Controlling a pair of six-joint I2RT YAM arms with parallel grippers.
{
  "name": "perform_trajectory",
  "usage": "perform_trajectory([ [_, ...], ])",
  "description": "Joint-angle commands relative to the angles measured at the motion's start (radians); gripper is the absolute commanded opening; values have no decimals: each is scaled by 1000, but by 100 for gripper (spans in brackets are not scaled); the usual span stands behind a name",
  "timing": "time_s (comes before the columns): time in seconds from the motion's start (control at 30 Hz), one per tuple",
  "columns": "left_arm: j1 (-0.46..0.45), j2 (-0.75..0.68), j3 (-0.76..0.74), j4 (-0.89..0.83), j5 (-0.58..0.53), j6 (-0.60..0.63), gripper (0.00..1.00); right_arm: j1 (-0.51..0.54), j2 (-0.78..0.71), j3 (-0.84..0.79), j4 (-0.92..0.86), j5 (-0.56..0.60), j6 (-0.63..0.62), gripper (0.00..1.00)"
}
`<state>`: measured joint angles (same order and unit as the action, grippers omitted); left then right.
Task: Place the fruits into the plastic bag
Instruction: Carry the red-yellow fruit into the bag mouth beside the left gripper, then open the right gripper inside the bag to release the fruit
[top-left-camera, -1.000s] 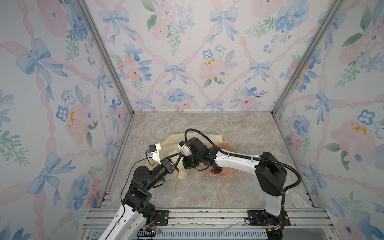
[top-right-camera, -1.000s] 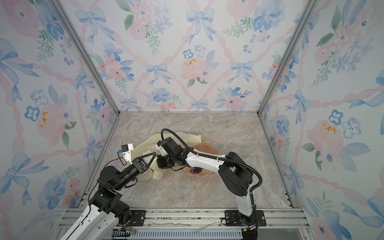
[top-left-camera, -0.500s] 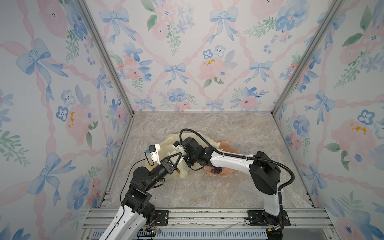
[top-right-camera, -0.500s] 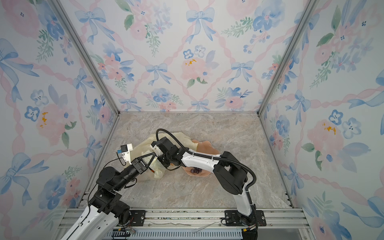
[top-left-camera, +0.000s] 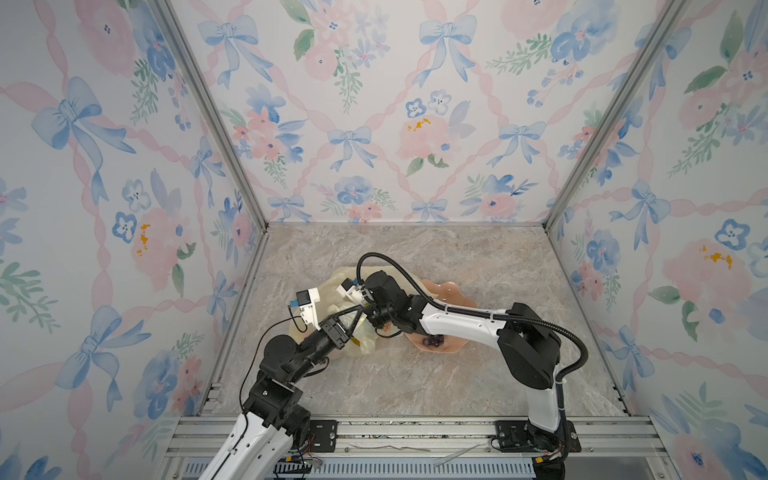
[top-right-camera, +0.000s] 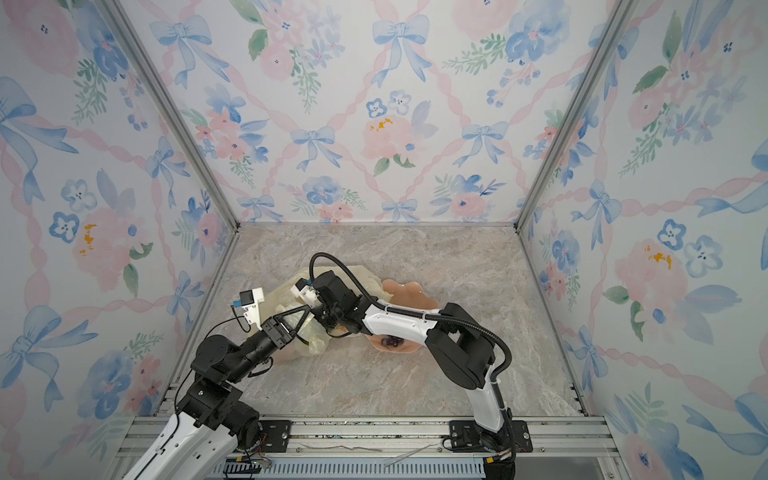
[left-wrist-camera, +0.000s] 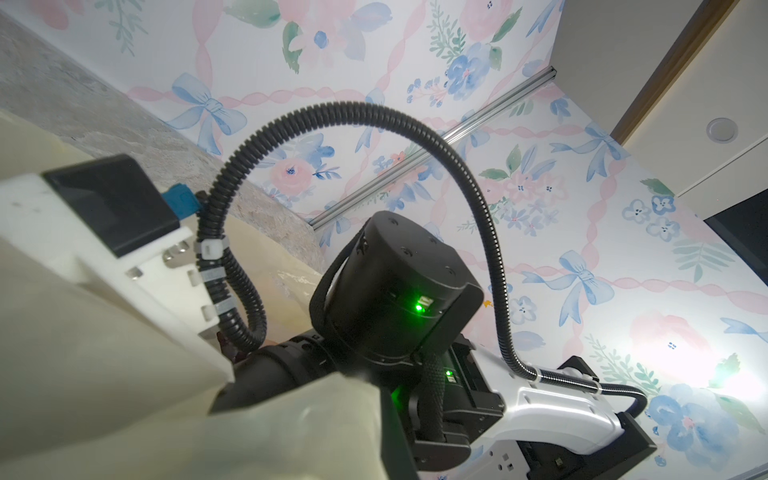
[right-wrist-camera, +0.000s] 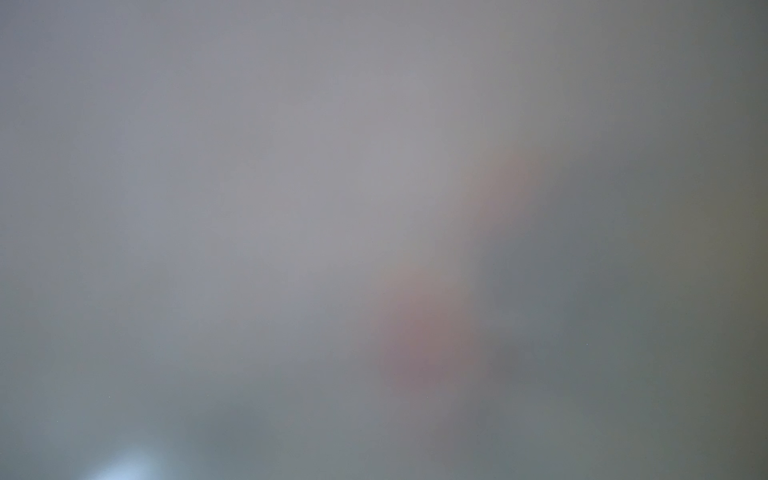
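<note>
The pale-yellow plastic bag (top-left-camera: 330, 291) (top-right-camera: 279, 297) lies crumpled at the left middle of the floor. My left gripper (top-left-camera: 360, 308) (top-right-camera: 308, 308) is shut on the bag's raised edge and holds the mouth up. In the left wrist view the bag's film (left-wrist-camera: 104, 395) drapes over the jaws. My right gripper (top-left-camera: 376, 319) (top-right-camera: 328, 321) reaches into that mouth, and the film hides its fingers. The right wrist view is a grey blur with a reddish smear. A dark purple grape bunch (top-left-camera: 433, 341) (top-right-camera: 390, 342) lies in the pink dish (top-left-camera: 451, 291) (top-right-camera: 405, 289). A yellow fruit shows through the bag's film, and an orange one beside my right gripper.
The wavy-edged pink dish sits just right of the bag, under my right forearm (top-left-camera: 461, 322). Flowered walls close in the marble floor (top-left-camera: 415, 382) on three sides. An aluminium rail (top-left-camera: 395, 432) runs along the front edge.
My right arm has pushed a little to the left, further into the bag's mouth. The left arm has held still with the bag's edge.
</note>
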<state>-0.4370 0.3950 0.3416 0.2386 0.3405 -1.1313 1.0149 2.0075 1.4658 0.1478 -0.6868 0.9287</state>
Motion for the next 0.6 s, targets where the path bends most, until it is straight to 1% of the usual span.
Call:
perform_trajectory([
  [0.0, 4, -15, -12, 27, 13, -10, 0, 9, 15, -12, 44, -35, 20, 76],
  [0.57, 5, -7, -7, 27, 14, -7, 0, 10, -26, 5, -130, 29, -108, 76],
])
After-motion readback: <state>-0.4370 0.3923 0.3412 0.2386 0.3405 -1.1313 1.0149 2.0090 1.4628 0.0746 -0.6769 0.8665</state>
